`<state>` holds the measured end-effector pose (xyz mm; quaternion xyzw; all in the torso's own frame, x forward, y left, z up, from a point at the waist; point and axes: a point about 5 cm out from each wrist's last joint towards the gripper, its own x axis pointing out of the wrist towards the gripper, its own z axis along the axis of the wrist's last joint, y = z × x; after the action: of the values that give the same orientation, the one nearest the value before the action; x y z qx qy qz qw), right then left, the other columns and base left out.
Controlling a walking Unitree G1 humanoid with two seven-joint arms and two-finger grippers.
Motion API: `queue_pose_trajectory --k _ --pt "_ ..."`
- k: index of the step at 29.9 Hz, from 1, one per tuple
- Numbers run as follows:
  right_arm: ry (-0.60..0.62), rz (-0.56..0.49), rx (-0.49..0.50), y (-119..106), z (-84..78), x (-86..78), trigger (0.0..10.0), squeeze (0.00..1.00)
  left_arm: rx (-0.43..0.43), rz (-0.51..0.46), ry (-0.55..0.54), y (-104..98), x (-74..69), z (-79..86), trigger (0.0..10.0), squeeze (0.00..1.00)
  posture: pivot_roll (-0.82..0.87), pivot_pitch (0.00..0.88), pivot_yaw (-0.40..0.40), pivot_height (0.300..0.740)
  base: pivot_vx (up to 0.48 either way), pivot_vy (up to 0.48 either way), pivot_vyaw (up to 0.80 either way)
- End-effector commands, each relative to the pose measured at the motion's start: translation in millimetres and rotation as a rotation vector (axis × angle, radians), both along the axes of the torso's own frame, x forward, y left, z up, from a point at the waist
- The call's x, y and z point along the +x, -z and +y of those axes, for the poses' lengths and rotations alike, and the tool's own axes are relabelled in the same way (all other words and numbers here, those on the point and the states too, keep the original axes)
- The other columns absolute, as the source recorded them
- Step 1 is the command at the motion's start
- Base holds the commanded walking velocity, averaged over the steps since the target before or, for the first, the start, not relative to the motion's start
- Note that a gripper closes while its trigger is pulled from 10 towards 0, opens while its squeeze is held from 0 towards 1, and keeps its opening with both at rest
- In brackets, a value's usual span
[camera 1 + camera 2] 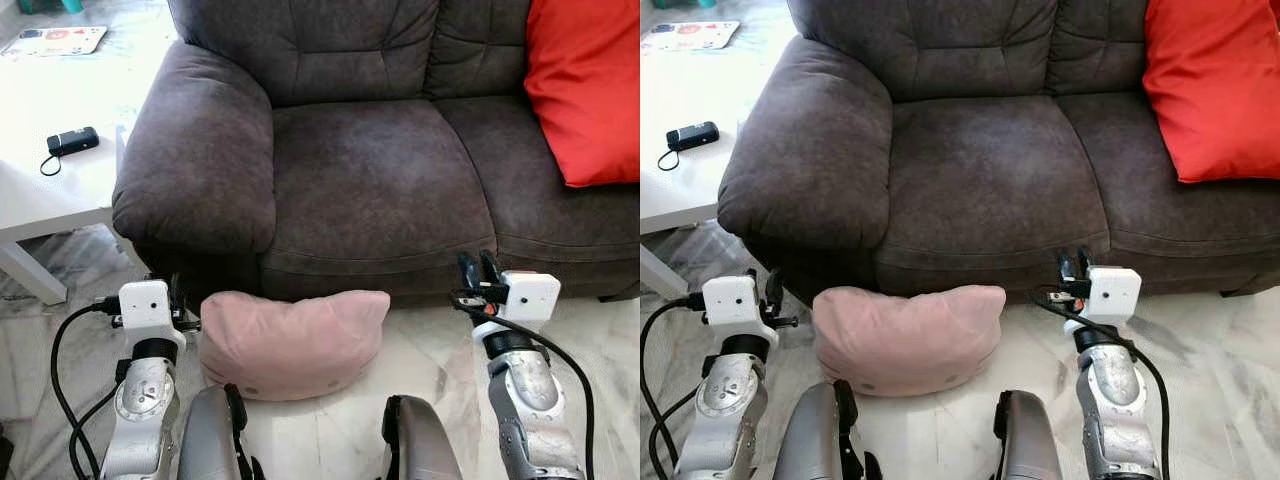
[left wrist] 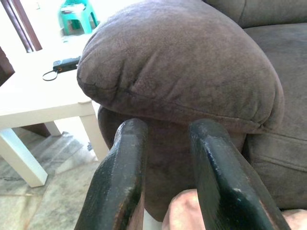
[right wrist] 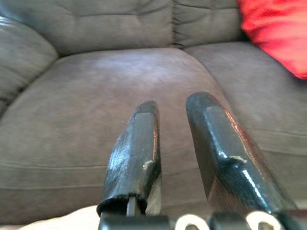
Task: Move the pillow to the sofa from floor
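Observation:
A pale pink pillow (image 1: 290, 340) lies on the marble floor against the front of the dark brown sofa (image 1: 370, 180), below the left seat cushion. My left gripper (image 1: 178, 292) hovers just off the pillow's left end, beside the sofa's armrest (image 2: 182, 72); its fingers are open with nothing between them, and a corner of the pillow (image 2: 183, 211) sits below them. My right gripper (image 1: 478, 266) is held off the pillow's right end, in front of the seat edge. It is open and empty too, pointing at the seat cushion (image 3: 120, 96).
A red cushion (image 1: 585, 85) leans on the sofa's right side. A white low table (image 1: 60, 195) stands to the left with a small black device (image 1: 72, 141) and a magazine (image 1: 58, 40) on it. A green stool (image 2: 76, 14) stands beyond it.

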<state>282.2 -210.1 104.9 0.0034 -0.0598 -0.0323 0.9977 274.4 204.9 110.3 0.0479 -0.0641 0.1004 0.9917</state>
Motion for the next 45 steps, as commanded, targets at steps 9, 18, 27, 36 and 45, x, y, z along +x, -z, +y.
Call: queue_pose_trajectory --k 9,18,27,36,45 --pt "-0.052 -0.026 -0.012 -5 5.4 -0.6 10.0 0.00 -0.031 0.021 0.051 1 3.6 -8.7 10.0 0.00 -0.05 0.153 -0.015 0.539 0.000 0.000 0.05" --pt "-0.088 -0.022 -0.004 -3 12.6 -1.0 10.0 0.00 -0.038 0.048 0.103 4 8.4 -12.9 10.0 0.00 -0.05 0.155 -0.011 0.539 0.000 0.000 0.73" --pt "-0.082 -0.032 0.007 -4 11.3 -0.9 10.0 0.00 -0.069 0.056 0.135 5 10.0 -16.2 10.0 0.00 -0.05 0.157 -0.013 0.539 0.000 0.000 0.00" --pt "-0.110 -0.031 -0.019 -4 15.2 -1.1 10.0 0.00 -0.066 0.061 0.141 7 11.8 -16.5 10.0 0.00 -0.05 0.158 -0.013 0.539 0.058 0.000 0.42" --pt "-0.117 -0.032 -0.010 -5 16.2 -0.2 10.0 0.00 -0.067 0.064 0.143 8 10.4 -16.7 10.0 0.00 -0.05 0.158 -0.016 0.539 0.267 0.000 0.00"
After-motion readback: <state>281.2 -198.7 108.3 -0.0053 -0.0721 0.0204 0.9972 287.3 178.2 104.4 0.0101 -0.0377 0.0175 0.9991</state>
